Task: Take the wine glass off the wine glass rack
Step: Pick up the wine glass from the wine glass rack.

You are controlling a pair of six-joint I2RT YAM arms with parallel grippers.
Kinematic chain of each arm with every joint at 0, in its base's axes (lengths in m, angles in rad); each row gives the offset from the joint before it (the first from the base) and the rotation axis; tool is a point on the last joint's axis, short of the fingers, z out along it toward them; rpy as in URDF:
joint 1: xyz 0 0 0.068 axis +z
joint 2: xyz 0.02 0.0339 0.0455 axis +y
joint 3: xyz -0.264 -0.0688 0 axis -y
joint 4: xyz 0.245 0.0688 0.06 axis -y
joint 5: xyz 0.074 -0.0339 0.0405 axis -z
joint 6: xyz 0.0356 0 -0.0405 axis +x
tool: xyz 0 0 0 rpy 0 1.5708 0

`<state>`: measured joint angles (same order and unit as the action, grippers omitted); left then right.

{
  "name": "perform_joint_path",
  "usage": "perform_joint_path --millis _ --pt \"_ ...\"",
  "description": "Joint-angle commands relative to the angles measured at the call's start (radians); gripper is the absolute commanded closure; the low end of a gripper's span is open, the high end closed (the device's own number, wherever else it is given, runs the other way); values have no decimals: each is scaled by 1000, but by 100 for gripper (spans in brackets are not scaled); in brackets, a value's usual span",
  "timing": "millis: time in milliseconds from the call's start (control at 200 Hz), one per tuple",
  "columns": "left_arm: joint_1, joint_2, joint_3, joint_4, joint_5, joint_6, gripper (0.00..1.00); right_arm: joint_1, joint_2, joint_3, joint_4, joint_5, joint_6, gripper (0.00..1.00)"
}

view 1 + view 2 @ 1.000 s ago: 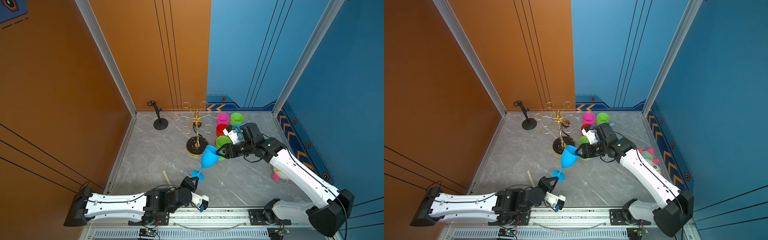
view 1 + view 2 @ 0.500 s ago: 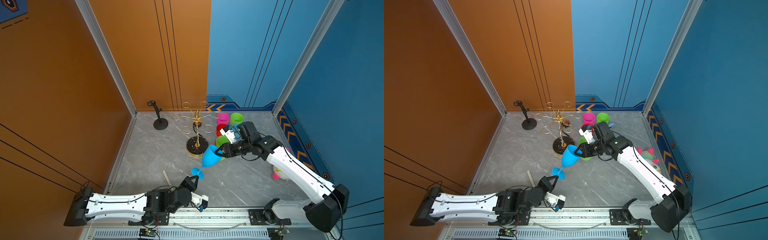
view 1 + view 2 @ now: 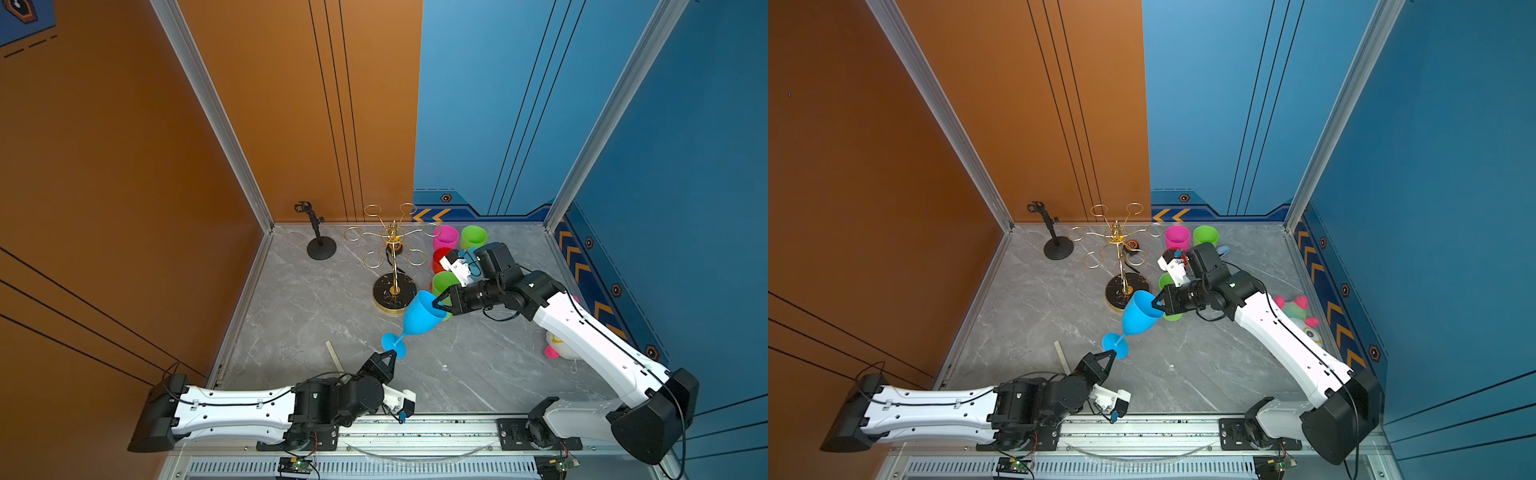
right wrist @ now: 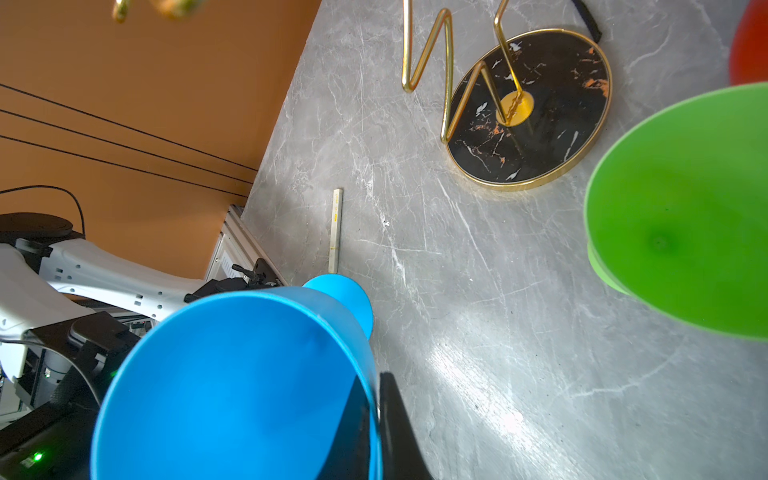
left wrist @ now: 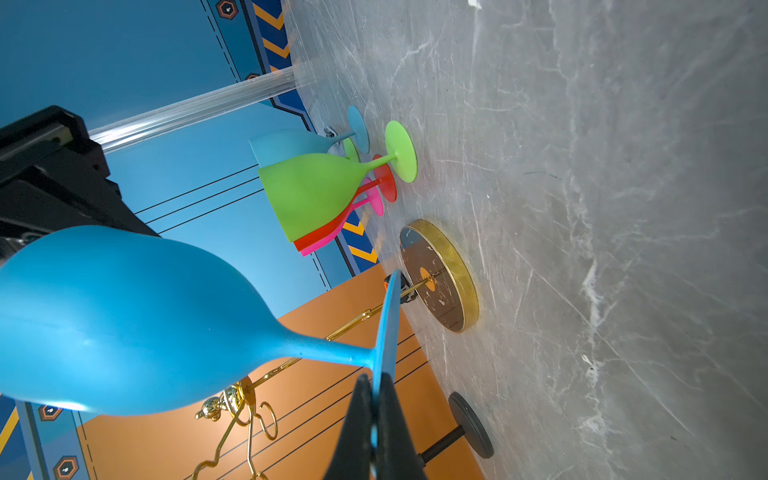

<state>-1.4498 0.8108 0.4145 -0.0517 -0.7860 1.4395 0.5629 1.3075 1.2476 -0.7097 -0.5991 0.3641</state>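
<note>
Blue wine glass (image 3: 422,315): off the rack, tilted, in the air between the two grippers, just in front of the rack's base.
Wine glass rack (image 3: 394,266): upright at the back of the grey table (image 3: 311,311), apart from the blue glass.
Left gripper (image 3: 392,354): clamped on the edge of the glass's foot. Both top views show only its tips meeting the disc, while the left wrist view shows a black finger (image 5: 357,415) pressed on each face.
Right gripper (image 3: 438,302): closed on the bowl's rim. Only the right wrist view shows one finger (image 4: 395,415) outside the wall and one inside.
Standing glasses (image 5: 316,187): the left wrist view shows green, red, pink and pale blue side-on with stems and feet. Both top views show mostly their mouths.
Ruler (image 4: 336,230): flat on the table, clearest in the right wrist view.
Plush toy (image 3: 1296,309): beside the right arm, seen only in the top views.
Black clamp stand (image 3: 320,245): back left corner.
</note>
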Motion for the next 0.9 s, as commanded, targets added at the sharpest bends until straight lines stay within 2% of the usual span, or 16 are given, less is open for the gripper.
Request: perform_joint_path --millis 0,180,511,611,716,786,896 --pt "-14 1 -6 36 -21 -4 93 3 -7 22 -31 -21 -13 93" --pt "-13 6 -7 34 -16 -8 91 -7 -14 15 -33 -19 -14 97" --pt "-12 16 -11 33 -2 -22 75 -27 -27 6 -33 -10 -16 100" --pt "-12 14 -11 35 1 -38 70 -31 -33 8 -44 28 -22 100" --pt "-13 12 -2 45 15 -100 65 -23 -42 18 -84 121 -47 100" --pt "-13 7 9 48 32 -162 55 -17 -51 15 -98 162 -60 100" --pt "-12 -3 20 87 45 -276 49 -3 -69 12 -119 223 -80 100"
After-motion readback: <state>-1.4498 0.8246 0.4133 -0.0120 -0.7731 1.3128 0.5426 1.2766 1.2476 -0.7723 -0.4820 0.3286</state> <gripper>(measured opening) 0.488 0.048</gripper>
